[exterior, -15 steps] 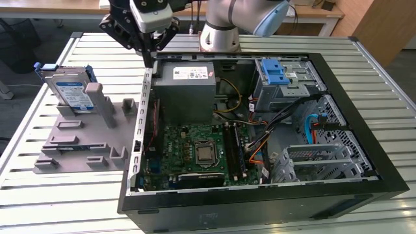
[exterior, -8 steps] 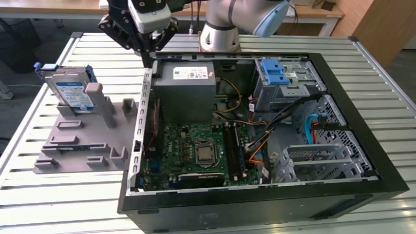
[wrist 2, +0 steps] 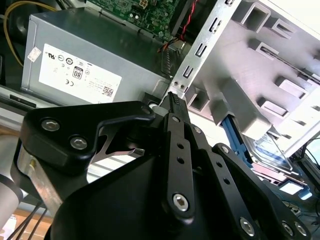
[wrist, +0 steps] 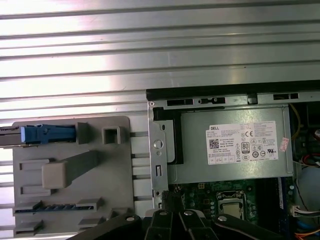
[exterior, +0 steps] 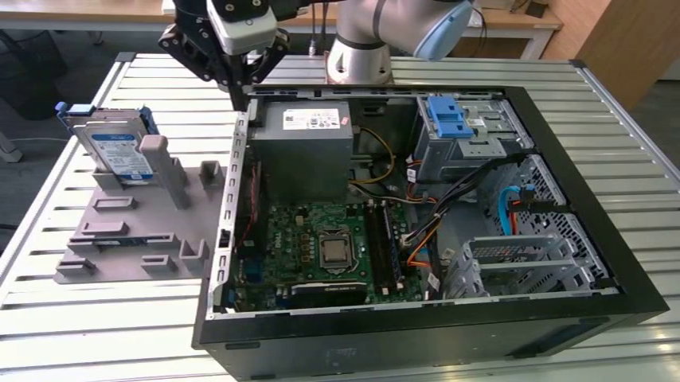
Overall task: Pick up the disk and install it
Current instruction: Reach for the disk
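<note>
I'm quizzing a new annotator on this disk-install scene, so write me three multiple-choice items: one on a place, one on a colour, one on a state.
1. Where is the flat silver-grey hard drive with blue rails?
A) on the floor
B) upright in the grey plastic fixture beside the black computer case
C) on a shelf

2. What colour is the plastic latch on the silver metal cage?
A) red
B) green
C) blue

3. That case is:
A) open, green motherboard showing
B) closed by a panel
C) wrapped in film

Key:
1 B, it stands in the fixture, apart from the black gripper.
2 C, the latch is plainly blue.
3 A, the board lies bare.
</note>
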Motion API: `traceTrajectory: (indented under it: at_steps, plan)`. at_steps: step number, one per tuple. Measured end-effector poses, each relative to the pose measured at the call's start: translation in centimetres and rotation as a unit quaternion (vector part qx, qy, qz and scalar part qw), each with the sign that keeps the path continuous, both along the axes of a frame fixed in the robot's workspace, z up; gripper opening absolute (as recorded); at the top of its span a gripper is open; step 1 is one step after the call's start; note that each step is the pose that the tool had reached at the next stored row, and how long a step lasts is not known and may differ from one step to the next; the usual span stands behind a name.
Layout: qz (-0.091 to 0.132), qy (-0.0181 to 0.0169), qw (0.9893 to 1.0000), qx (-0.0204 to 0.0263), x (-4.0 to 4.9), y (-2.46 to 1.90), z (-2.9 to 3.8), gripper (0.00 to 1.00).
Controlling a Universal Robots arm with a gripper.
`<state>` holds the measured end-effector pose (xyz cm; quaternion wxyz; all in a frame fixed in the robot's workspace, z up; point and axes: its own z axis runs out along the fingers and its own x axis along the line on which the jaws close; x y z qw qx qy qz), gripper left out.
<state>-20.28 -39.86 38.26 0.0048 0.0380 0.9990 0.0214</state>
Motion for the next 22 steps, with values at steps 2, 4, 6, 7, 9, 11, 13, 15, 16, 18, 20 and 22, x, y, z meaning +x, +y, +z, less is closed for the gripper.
traceTrajectory:
  at_steps: [2, 4, 6, 7, 9, 11, 13, 15, 16, 18, 20, 22]
  plan:
    - [0.0, 0.0002, 1.0, 0.0, -0.04, 0.0, -0.01, 0.11]
    - [0.0, 0.0004, 1.0, 0.0, -0.07, 0.0, -0.02, 0.11]
    - [0.0, 0.0006, 1.0, 0.0, -0.11, 0.0, -0.04, 0.11]
    - [0.0, 0.0006, 1.0, 0.0, -0.13, 0.0, -0.04, 0.11]
    - [0.0, 0.0008, 1.0, 0.0, -0.17, 0.0, -0.05, 0.11]
    - [0.0, 0.0009, 1.0, 0.0, -0.23, 0.0, -0.07, 0.11]
    - [0.0, 0.001, 1.0, 0.0, -0.31, 0.0, -0.08, 0.11]
    - [0.0, 0.0011, 1.0, 0.0, -0.38, 0.0, -0.1, 0.11]
    - [0.0, 0.0011, 1.0, 0.0, -0.42, 0.0, -0.11, 0.11]
    - [0.0, 0.0013, 1.0, 0.0, -0.51, 0.0, -0.12, 0.11]
    - [0.0, 0.0015, 1.0, 0.0, -0.68, 0.0, -0.16, 0.11]
    - [0.0, 0.0016, 1.0, 0.0, -0.73, 0.0, -0.17, 0.11]
